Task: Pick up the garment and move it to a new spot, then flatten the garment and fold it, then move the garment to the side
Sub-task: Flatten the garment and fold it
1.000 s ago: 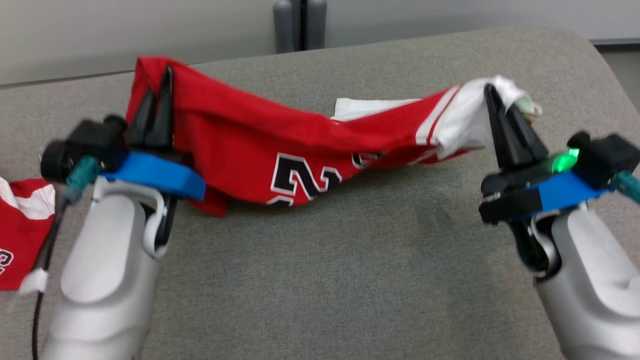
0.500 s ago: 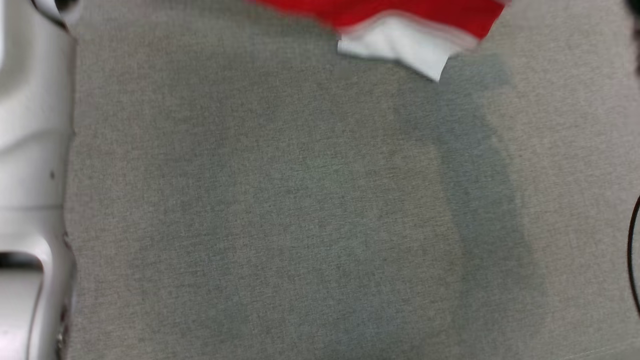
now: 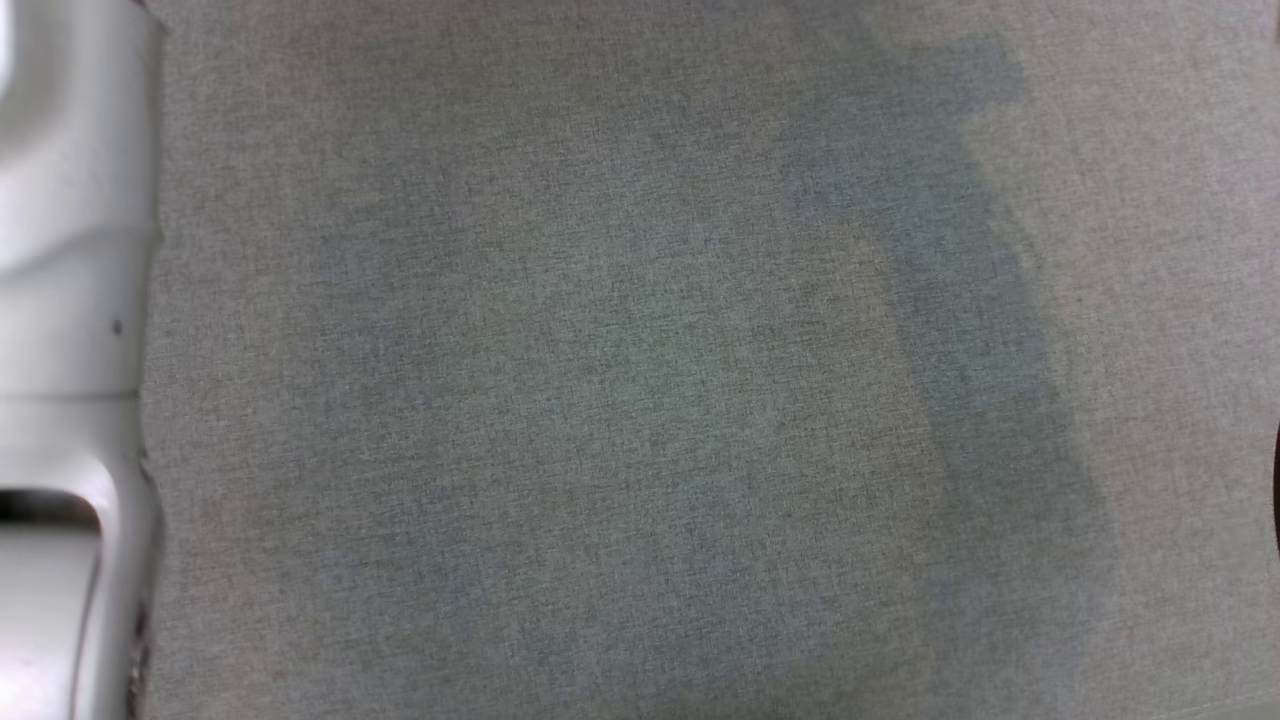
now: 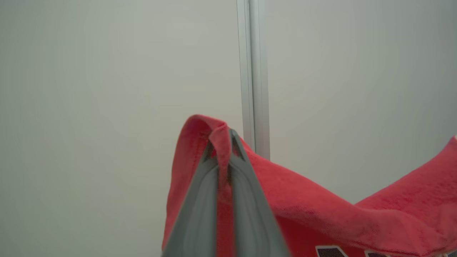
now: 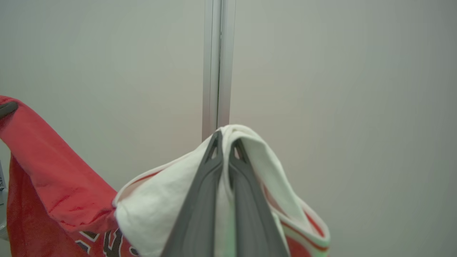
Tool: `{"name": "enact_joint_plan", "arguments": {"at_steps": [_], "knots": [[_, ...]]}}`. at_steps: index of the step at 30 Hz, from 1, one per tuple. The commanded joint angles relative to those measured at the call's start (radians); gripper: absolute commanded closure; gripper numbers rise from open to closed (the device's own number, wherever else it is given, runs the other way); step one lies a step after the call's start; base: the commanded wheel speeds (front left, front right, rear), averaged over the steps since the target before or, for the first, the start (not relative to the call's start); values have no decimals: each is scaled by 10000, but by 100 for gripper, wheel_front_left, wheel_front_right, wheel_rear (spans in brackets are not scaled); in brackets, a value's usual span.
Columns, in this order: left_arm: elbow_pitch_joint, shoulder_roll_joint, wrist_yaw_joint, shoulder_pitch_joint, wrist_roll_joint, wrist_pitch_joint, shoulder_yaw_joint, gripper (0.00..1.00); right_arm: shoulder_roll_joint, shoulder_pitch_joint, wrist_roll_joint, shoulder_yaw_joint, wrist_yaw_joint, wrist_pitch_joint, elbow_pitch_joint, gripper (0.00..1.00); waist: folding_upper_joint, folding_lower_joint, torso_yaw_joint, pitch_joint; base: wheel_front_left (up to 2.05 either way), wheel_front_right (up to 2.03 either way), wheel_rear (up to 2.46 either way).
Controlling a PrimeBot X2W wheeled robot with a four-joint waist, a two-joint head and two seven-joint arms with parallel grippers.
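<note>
The garment (image 4: 321,210) is a red jersey with black-and-white lettering and a white end. In the left wrist view my left gripper (image 4: 222,144) is shut on a red edge that folds over its fingertips. My right gripper (image 5: 225,144) is shut on the white end (image 5: 157,200) in the right wrist view. From there the red cloth (image 5: 46,171) hangs away to the left, up to a dark fingertip (image 5: 7,109) of the other gripper. Both grippers hold the garment up against a pale wall. A pale forearm (image 3: 60,300) runs down the left edge of the head view.
The grey fabric surface (image 3: 640,400) spreads across the head view, with a soft shadow on its right half. A vertical metal strip (image 4: 253,71) runs down the pale wall behind the garment, also visible as the strip (image 5: 217,64) in the right wrist view.
The head camera has tilted down onto the grey surface. The garment, stretched between both grippers a second ago, slid off the top of that view. Both grips look unchanged.
</note>
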Motion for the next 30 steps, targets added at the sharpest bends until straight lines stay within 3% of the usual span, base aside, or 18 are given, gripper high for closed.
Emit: {"name": "enact_joint_plan", "arguments": {"at_steps": [1,9,17,30], "knots": [[-18,9,22,400,16,4,22,100,-18,370,13,70,3,-2,-115,100,-1,0,8,11,0,0,0],[-1202,-209,116,3888,-8,6,781,100,289,3614,361,188,3,-3,-1175,100,-1,0,-160,-381,0,0,0],[-2523,-830,194,7624,82,4,1409,100,563,7009,256,-188,3,-2,-2116,100,-1,0,-82,-1258,0,0,0],[-3627,-1346,202,11752,-416,4,2342,100,718,11297,417,-690,2,-2,-2917,100,-1,0,84,-2751,0,0,0]]}}
